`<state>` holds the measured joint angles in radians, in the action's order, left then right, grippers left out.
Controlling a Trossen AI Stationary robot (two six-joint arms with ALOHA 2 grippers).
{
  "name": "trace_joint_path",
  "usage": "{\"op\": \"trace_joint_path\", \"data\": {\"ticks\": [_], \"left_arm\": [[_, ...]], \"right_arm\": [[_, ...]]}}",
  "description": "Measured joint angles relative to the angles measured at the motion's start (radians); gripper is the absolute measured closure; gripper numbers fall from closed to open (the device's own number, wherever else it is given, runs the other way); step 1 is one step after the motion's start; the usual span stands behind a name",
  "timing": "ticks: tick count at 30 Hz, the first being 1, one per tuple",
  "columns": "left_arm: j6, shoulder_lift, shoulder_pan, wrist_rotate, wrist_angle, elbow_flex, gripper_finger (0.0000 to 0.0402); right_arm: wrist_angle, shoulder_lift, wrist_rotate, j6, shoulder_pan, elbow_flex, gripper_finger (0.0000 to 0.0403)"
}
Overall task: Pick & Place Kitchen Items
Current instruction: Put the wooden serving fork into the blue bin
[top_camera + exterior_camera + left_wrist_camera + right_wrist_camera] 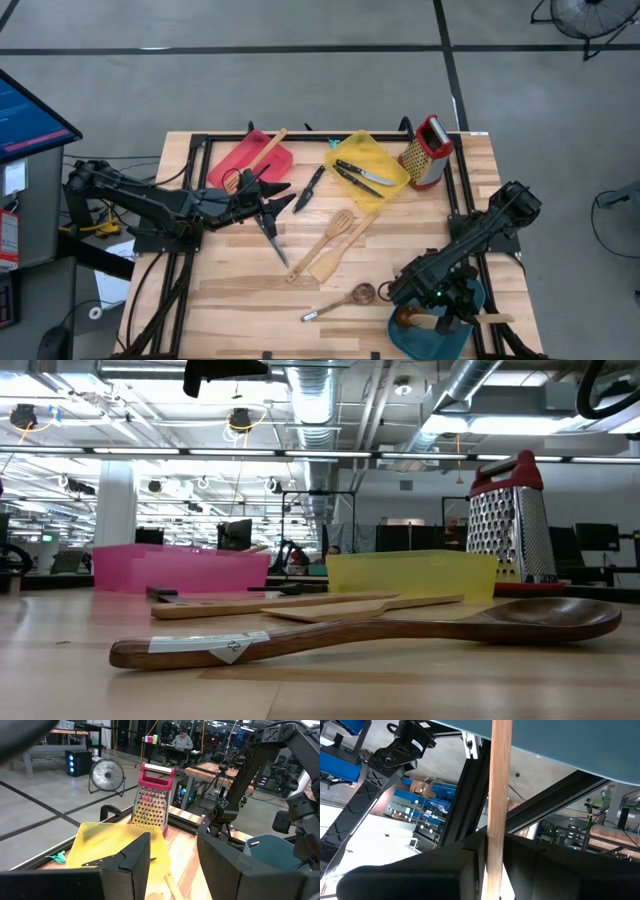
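My right gripper point(453, 321) point(495, 857) is over the teal tray point(425, 343) at the near right, shut on a pale wooden utensil point(492, 319). A dark-bowled spoon point(405, 316) lies in that tray. My left gripper point(284, 199) point(172, 851) is open and empty above the table's middle left, next to a black-handled knife point(274, 238) lying flat. Another knife point(310, 188), two wooden spatulas point(330, 243) and a dark-bowled spoon point(340, 303) point(380, 628) lie on the table. The red tray point(236, 163) holds a slotted turner point(258, 163). The yellow tray point(385, 192) holds knives point(360, 175). My right gripper pinches the wooden utensil's straight handle point(496, 827) between its two fingers, which lie across it. The handle runs level over the teal tray, and its free end point(508, 319) reaches past the tray's right rim. I cannot tell whether the utensil rests on the tray.
The steel grater with a red top point(427, 152) point(152, 800) stands at the far right beside the yellow tray. A black frame rail point(455, 190) runs around the table. There is bare wood at the near left point(230, 300).
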<state>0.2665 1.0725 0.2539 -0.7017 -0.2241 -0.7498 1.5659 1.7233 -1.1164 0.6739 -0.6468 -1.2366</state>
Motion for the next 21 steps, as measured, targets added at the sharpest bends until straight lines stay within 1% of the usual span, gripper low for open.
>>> {"op": "trace_joint_path", "data": {"ticks": [17,21], "left_arm": [[0.000,0.000,0.000,0.000,0.000,0.000,0.0257],[0.000,0.000,0.000,0.000,0.000,0.000,0.0257]], "right_arm": [[0.000,0.000,-0.012,0.000,0.000,0.000,0.0339],[0.000,0.000,-0.012,0.015,0.000,0.000,0.0323]]}}
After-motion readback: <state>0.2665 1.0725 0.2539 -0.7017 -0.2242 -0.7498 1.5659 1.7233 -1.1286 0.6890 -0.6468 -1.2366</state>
